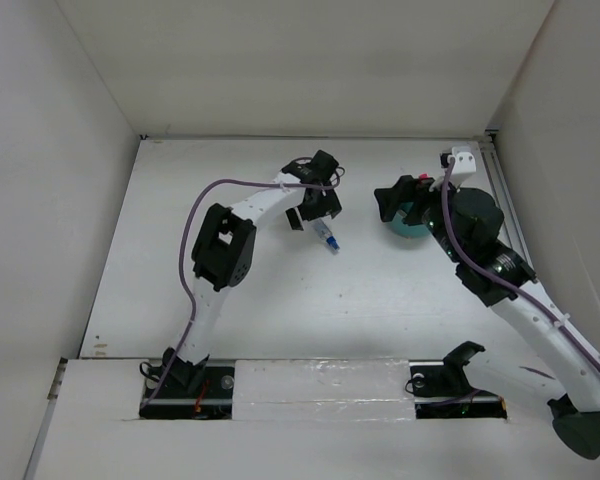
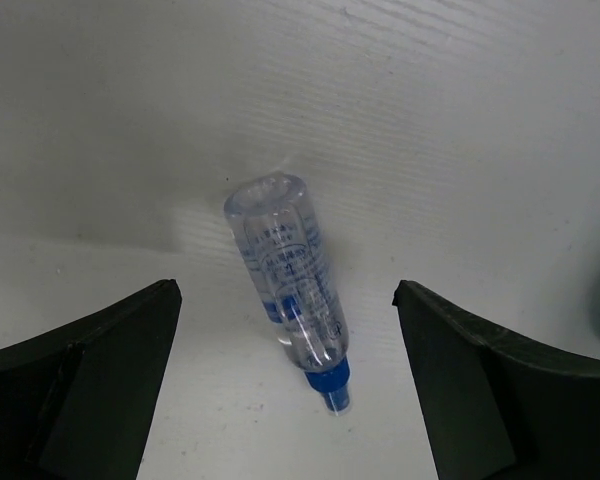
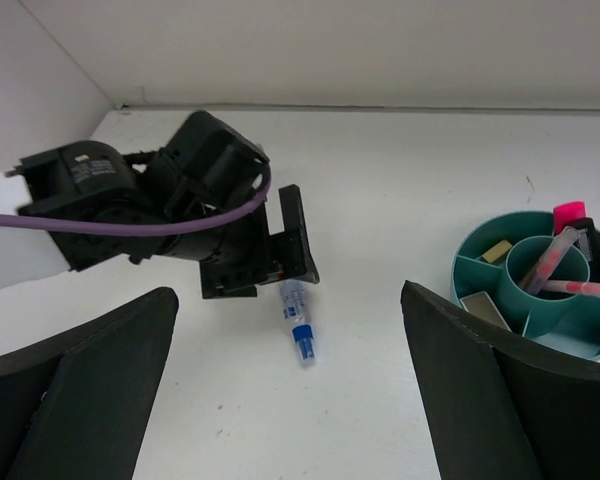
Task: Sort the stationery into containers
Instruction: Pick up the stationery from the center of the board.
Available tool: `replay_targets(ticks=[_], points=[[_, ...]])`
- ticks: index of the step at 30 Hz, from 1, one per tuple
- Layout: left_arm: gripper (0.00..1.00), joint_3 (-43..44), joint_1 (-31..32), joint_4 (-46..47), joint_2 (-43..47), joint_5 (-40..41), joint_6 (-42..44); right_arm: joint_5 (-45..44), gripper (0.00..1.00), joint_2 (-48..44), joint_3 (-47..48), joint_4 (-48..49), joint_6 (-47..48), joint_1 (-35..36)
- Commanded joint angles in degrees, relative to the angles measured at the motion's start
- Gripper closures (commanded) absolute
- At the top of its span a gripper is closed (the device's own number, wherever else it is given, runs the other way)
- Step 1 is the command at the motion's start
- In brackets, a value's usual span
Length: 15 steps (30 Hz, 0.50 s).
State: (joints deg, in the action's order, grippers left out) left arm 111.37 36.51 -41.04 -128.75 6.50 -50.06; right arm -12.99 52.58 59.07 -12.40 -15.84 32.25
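Clear blue-capped tube lying on the white table, between my left fingers.
My left gripper hangs over it, jaws apart, touching neither side. My right gripper is spread wide, empty, beside the teal bowl.

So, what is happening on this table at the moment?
The left gripper is open and straddles the clear blue-capped tube, which lies flat on the white table, not yet gripped. The right gripper is open too and holds nothing. The teal bowl has pink pens and other small pieces in its compartments.
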Motion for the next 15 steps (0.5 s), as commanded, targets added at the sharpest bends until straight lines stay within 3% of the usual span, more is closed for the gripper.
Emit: replay_targets(ticks=[1,6,8,10,15], points=[[0.14,2.09,0.05,-1.94,-0.80,0.79,-1.53,0.69,0.00,-1.60,-0.36,2.38,0.63,-0.08],[0.26,5.08,0.58,-5.80,-4.84,2.37,-2.06,0.69,0.00,-2.13,-0.88,2.91,0.63,-0.08],[0.37,5.08,0.58,-6.51,-4.85,3.51,-2.75,0.69,0.00,-2.65,-0.88,2.91,0.63,-0.08],[0.54,4.20,0.58,-5.99,-4.85,3.52,-2.76,0.69,0.00,-3.27,-1.41,2.91,0.63,-0.08],[0.71,3.68,0.58,-5.99,-6.25,2.38,-2.76,0.16,0.00,-3.80,-1.41,2.91,0.63,-0.08]])
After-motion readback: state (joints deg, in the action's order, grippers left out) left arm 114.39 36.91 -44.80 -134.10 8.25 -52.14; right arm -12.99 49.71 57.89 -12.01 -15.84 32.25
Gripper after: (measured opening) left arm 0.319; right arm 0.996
